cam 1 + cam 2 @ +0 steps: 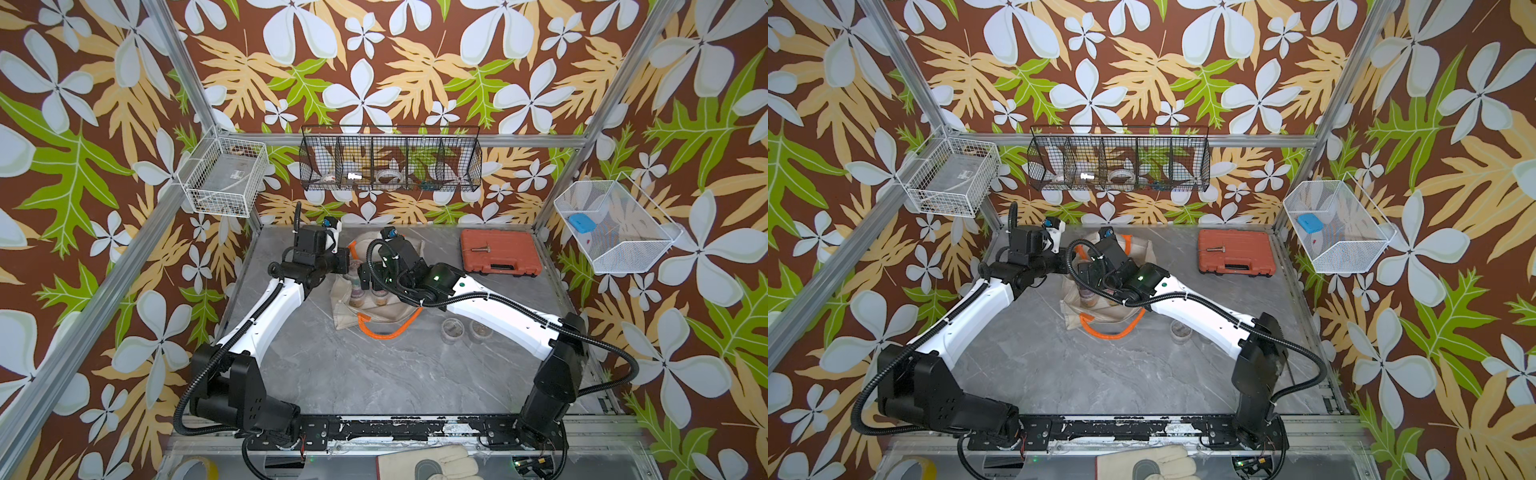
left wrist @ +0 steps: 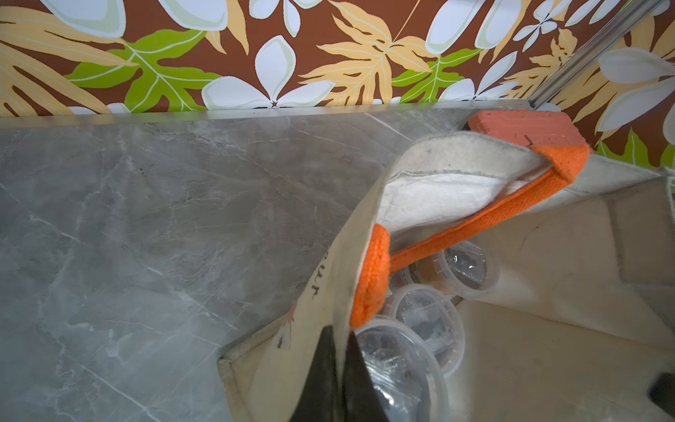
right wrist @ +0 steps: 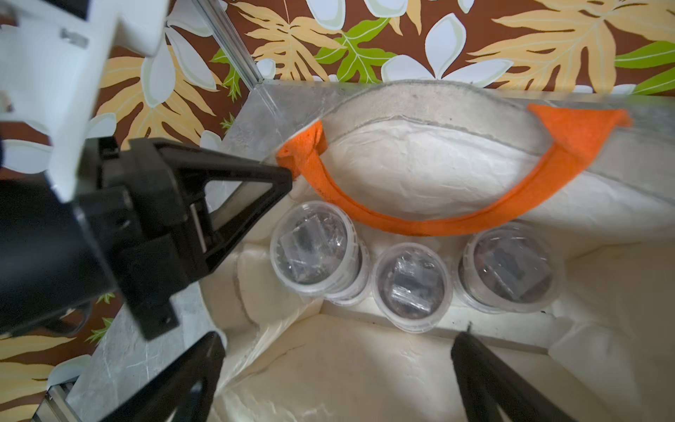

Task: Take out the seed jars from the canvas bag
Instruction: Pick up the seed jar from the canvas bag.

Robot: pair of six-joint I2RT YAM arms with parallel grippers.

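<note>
The beige canvas bag (image 1: 345, 316) (image 1: 1075, 316) lies open in the middle of the table, one orange handle (image 1: 382, 332) trailing toward the front. My left gripper (image 2: 341, 339) (image 1: 350, 261) is shut on the bag's rim cloth beside the other orange handle (image 3: 420, 226), holding the mouth up. Three clear-lidded seed jars (image 3: 316, 252) (image 3: 411, 283) (image 3: 509, 265) stand in a row inside the bag. My right gripper (image 3: 339, 341) (image 1: 370, 279) hangs open over the bag's mouth, short of the jars, with nothing between its fingers. Two more seed jars (image 1: 453, 328) (image 1: 481, 329) sit on the table to the bag's right.
An orange-red tool case (image 1: 500, 251) lies at the back right. A black wire basket (image 1: 390, 160) and two white ones (image 1: 226, 176) (image 1: 615, 226) hang on the walls. A work glove (image 1: 428, 463) lies below the front rail.
</note>
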